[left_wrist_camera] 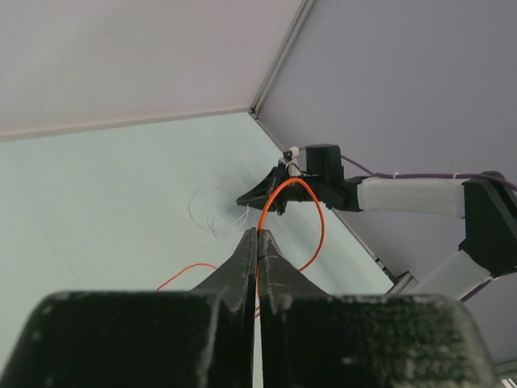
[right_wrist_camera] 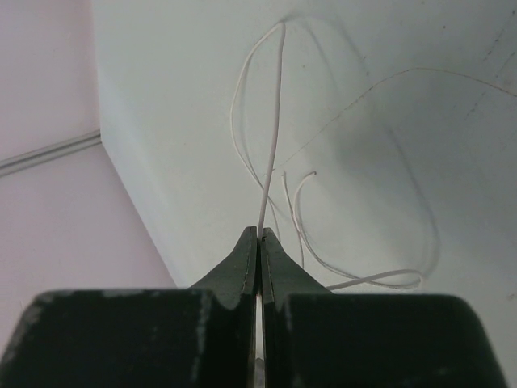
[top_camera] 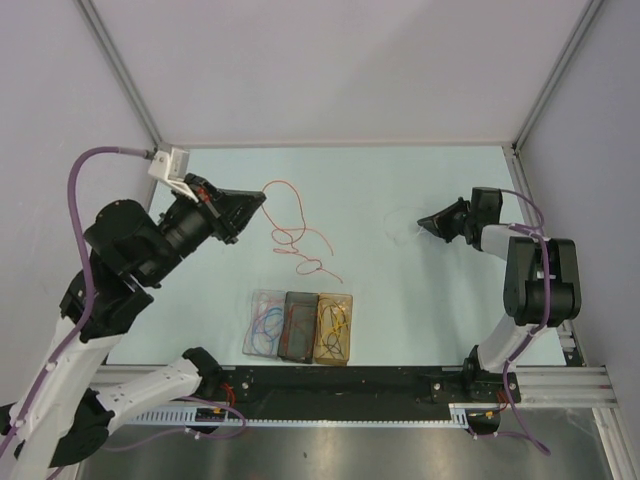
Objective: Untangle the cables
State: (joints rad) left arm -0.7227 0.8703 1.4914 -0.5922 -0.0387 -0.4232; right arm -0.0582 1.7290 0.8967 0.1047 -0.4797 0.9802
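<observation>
My left gripper (top_camera: 256, 204) is shut on a thin orange cable (top_camera: 283, 183), which trails in loose loops across the pale table toward the middle. In the left wrist view the orange cable (left_wrist_camera: 311, 198) arches up out of the closed tips of the left gripper (left_wrist_camera: 258, 233). My right gripper (top_camera: 421, 222) is shut on a pale whitish cable (top_camera: 392, 228) that lies in a faint loop. The right wrist view shows this pale cable (right_wrist_camera: 275, 105) rising straight from the closed tips of the right gripper (right_wrist_camera: 259, 233), with more loops on the table behind. The two cables lie apart.
Three small boxes stand side by side near the front edge: a clear one (top_camera: 254, 325) with blue and red cables, a dark one (top_camera: 300, 345) and an amber one (top_camera: 322, 345) with yellow cable. White walls and frame posts enclose the table (top_camera: 360, 190).
</observation>
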